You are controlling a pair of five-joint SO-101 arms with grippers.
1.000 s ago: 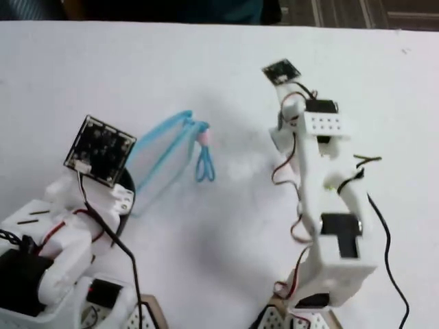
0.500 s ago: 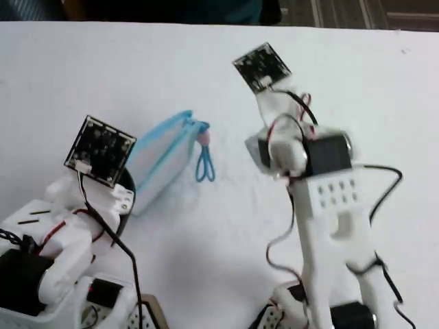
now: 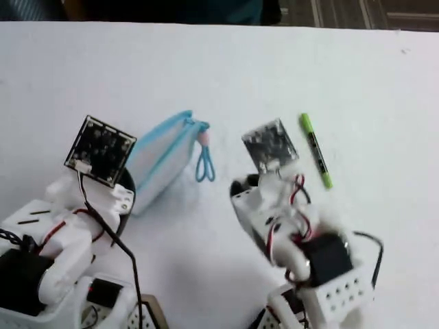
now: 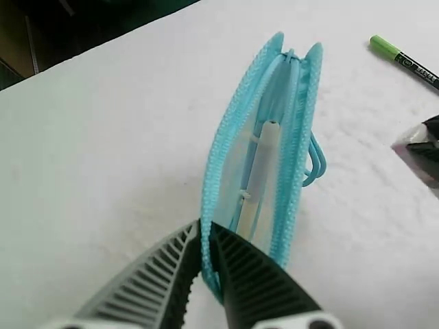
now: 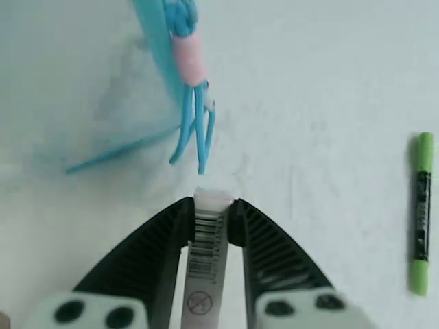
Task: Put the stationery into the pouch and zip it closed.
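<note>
Since a second ago my right arm has pulled back from the middle of the table point(image 3: 206, 68) toward its base, and the green marker point(image 3: 315, 149) it was covering now lies bare on the white surface. The pouch point(image 3: 161, 161) and my left arm have kept their places. My right gripper point(image 5: 211, 205) is closed down to a narrow gap on a small white block point(image 5: 206, 253) with a barcode label, one finger pressed against each side and the block's end poking just past the tips. It hangs low over the table, pointed at the blue zip cord point(image 5: 192, 130) that trails from the pouch's end below a pink bead point(image 5: 186, 58). The block's tip is near the cord's loops but apart from them. The green marker point(image 5: 420, 212) lies well off to the side of this gripper, flat and untouched. My left gripper point(image 4: 206, 229) is pinched tight on the near end of the pouch's blue edge, fingers together with the fabric between them. The pouch point(image 4: 226, 151) stands on its side with its mouth unzipped, and a white pen point(image 4: 264, 164) lies inside along its length. The zip cord hangs at the end far from my left gripper.
</note>
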